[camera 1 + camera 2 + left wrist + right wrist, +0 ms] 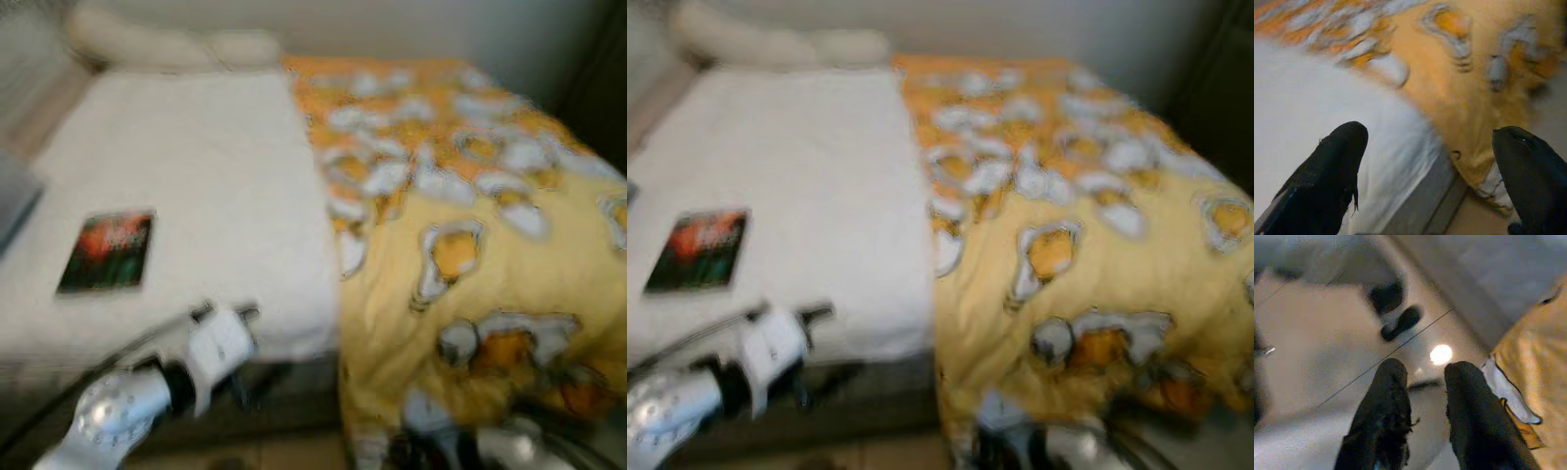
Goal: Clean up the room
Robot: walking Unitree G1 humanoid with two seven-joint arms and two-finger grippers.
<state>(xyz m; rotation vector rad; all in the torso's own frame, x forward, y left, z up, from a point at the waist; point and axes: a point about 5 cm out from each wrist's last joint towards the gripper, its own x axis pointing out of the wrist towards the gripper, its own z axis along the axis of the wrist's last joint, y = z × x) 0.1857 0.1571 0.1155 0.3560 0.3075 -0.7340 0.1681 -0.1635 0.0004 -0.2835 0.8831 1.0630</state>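
A bed takes up the blurred eye views. Its left half is a bare white sheet [196, 166]; a yellow-orange blanket [470, 225] with white patches lies rumpled over the right half and hangs down the foot end. A dark book [108, 252] with a red-green cover lies flat on the sheet at the left. My left gripper [1430, 137] is open and empty, held by the bed's near edge where sheet meets blanket [1484, 98]. My right gripper [1422, 372] hangs low over the floor beside the blanket's hanging edge [1533, 362], fingers slightly apart, holding nothing.
White pillows [167, 44] lie at the head of the bed against the wall. A grey object [15, 201] shows at the far left edge. On the shiny tiled floor [1327, 347], two dark shapes [1399, 323], perhaps shoes, lie near the bed base.
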